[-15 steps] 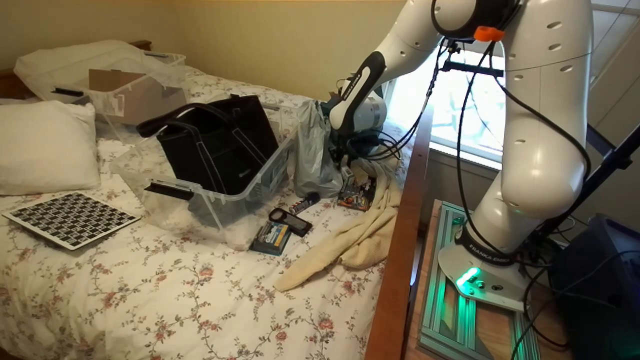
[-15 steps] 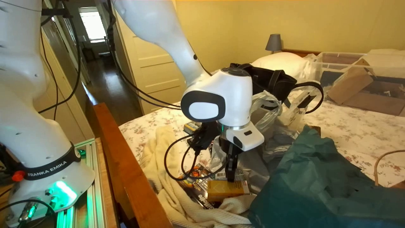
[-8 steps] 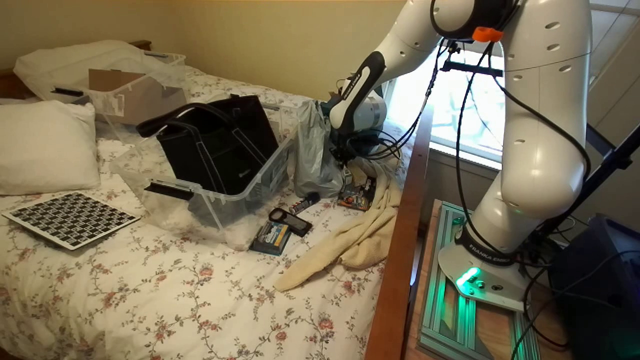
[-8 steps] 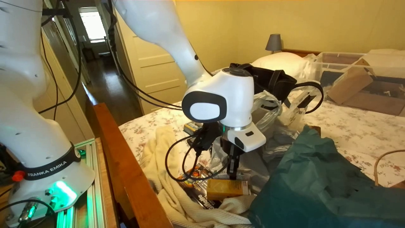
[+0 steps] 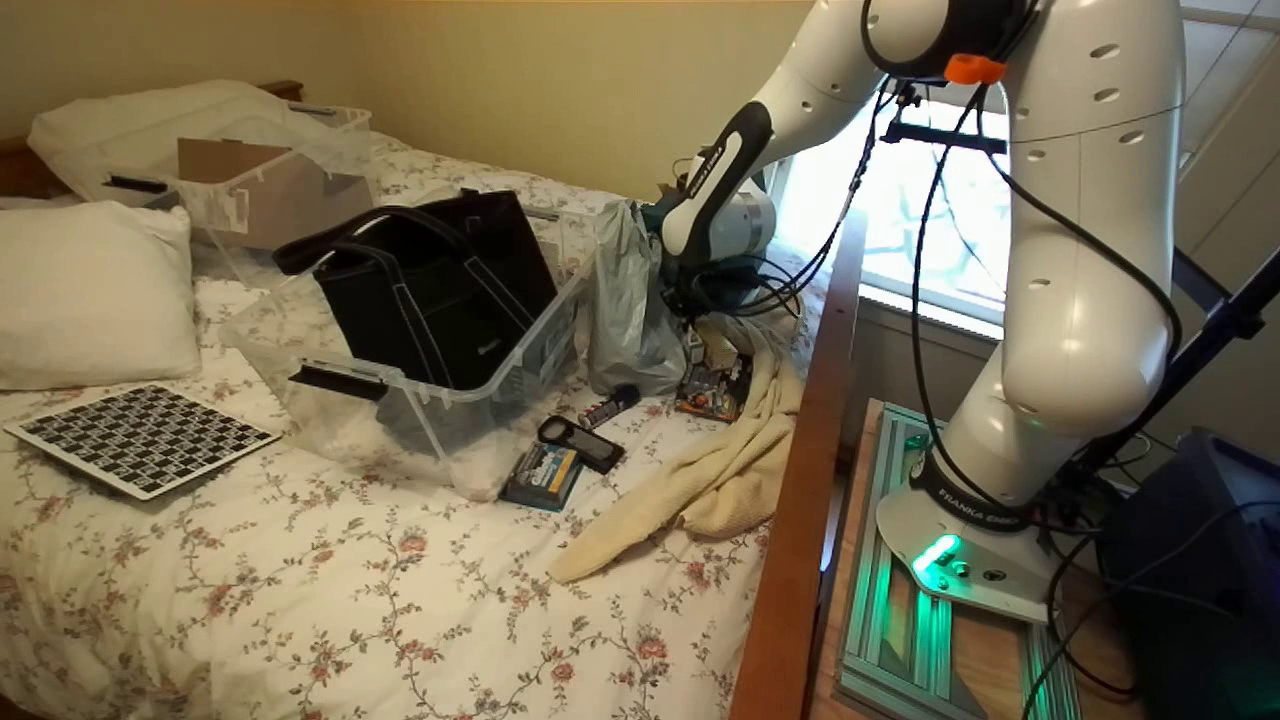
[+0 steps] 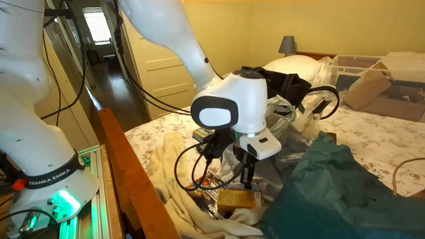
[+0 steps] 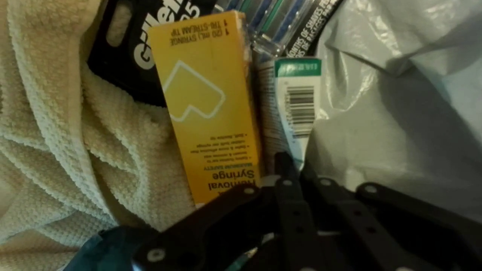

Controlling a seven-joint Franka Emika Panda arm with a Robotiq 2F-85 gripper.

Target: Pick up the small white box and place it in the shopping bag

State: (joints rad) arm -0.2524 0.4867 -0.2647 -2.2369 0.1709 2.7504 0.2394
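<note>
The small white box [image 7: 299, 101] with a green end and barcode stands between a yellow syringe box [image 7: 211, 105] and a grey plastic bag [image 7: 395, 131] in the wrist view. My gripper [image 7: 297, 169] points down, its fingertips close together around the near end of the white box, whose face narrows there. The gripper [image 6: 247, 186] is low behind the yellow box in an exterior view. The white box also shows under it in an exterior view [image 5: 694, 349]. The black shopping bag [image 5: 440, 310] leans inside a clear bin, handles up; it also shows behind the arm [image 6: 300, 89].
A Gillette pack [image 7: 131, 56] and a cream blanket [image 7: 49, 131] lie beside the boxes. A green bag [image 6: 332, 186] stands near the gripper. The clear bin [image 5: 465, 395] holds the shopping bag. Small items [image 5: 543, 475] lie before it. A wooden bed rail [image 5: 800, 500] borders the base.
My gripper has shifted slightly, a little to the right in an exterior view. More of the yellow box shows beneath it. The shopping bag has not moved.
</note>
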